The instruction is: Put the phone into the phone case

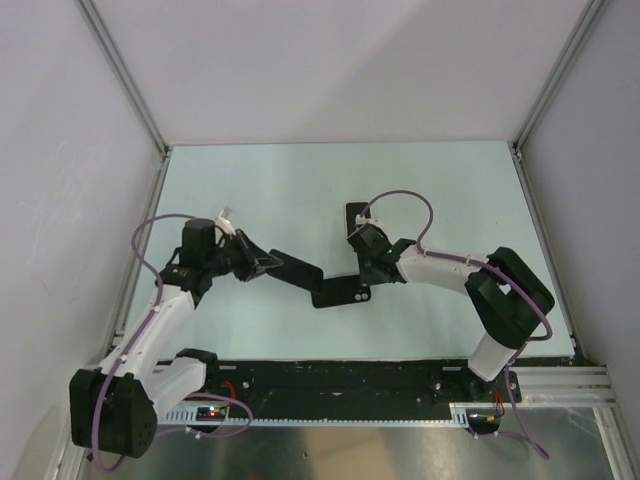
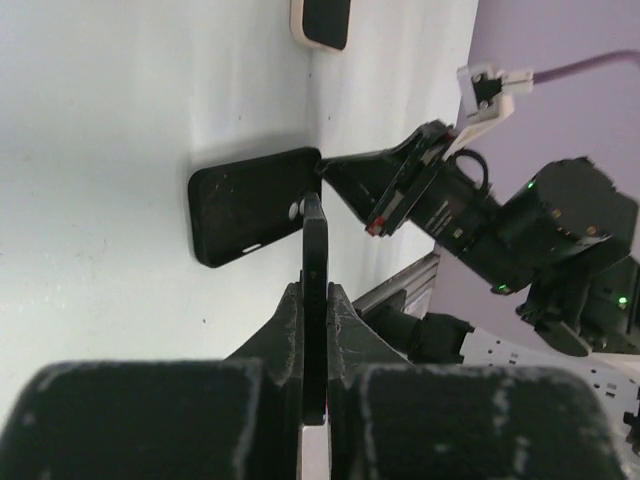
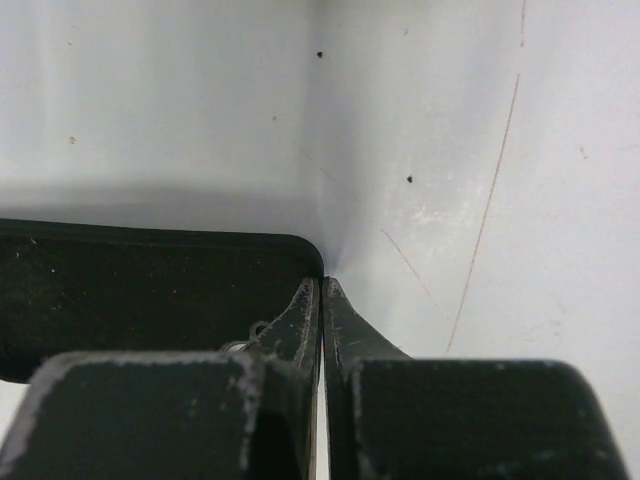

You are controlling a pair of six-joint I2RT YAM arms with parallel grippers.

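Left gripper [image 2: 314,300] clamps the phone [image 2: 314,235] on edge, its far end by the black phone case [image 2: 240,215] lying flat mid-frame. Right gripper [image 3: 320,290] is pinched shut at a case corner. With that thin purchase, you risk the case skidding or tipping as the phone presses in, or the phone twisting in its pinch.

We see the phone [image 2: 314,240], a thin black slab, pinched at one end by the left tool [image 2: 315,300] and held off the tabletop [image 2: 100,150], edge-on in the left wrist view. Its free end reaches over one end of the phone case [image 2: 245,215], a black, round-cornered shell lying flat, pierced near the other end. We cannot tell whether they touch.
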